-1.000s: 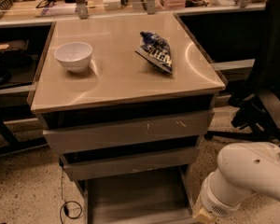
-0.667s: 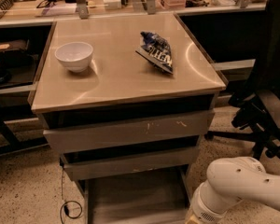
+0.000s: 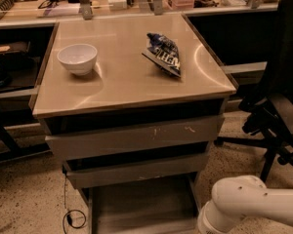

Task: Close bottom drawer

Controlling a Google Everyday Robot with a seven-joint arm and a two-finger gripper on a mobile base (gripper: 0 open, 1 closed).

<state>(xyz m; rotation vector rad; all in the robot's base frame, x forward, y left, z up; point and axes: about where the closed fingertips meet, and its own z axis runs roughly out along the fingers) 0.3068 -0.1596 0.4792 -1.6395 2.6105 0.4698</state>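
Camera view is showing the bottom drawer (image 3: 141, 206) sitting pulled out beneath the table (image 3: 132, 77). The white arm (image 3: 249, 204) is reaching low beside it. The pincer is hiding below the frame, so I cannot tell its state. Pushing squarely on the drawer's front is looking wisest.

The tan, glossy tabletop (image 3: 122, 82) carries a white bowl (image 3: 77, 58), upright, near its left edge and a blue snack bag (image 3: 163, 53) lying right of centre, well apart. The gripper is out of view below the white arm (image 3: 254, 204) at lower right
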